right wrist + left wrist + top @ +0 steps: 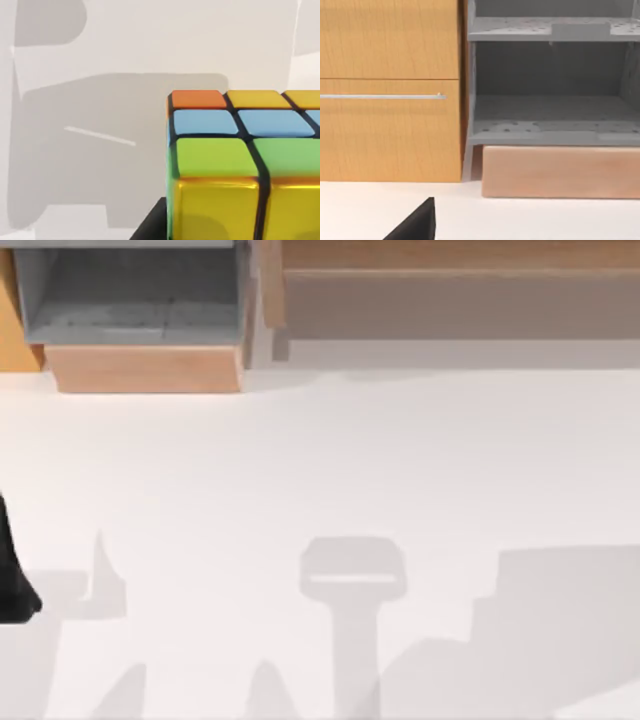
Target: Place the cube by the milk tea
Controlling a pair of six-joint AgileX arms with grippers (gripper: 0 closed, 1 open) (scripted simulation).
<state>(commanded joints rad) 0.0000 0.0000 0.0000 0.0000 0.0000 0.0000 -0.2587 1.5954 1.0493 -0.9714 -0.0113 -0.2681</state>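
In the right wrist view, the small puzzle cube with orange, yellow, blue and green tiles between dark lines (240, 165) is sitting very close to the camera, above the white table (150, 40), where a large shadow is lying. A dark part is showing just beside its lower edge, so I am judging that the right gripper is carrying the cube, but its jaws are hidden and I cannot tell how they are standing.

To do this step well, the right arm should be moving slowly and keeping the cube level (no milk tea is appearing in these views), and lowering it only when the drink is beside it.

The left arm (12, 580) is resting at the table's left edge; its jaws I cannot tell either. Farther back, the grey open shelf unit (550, 100) and the orange wooden cabinet with a thin metal handle (390, 130) are standing.
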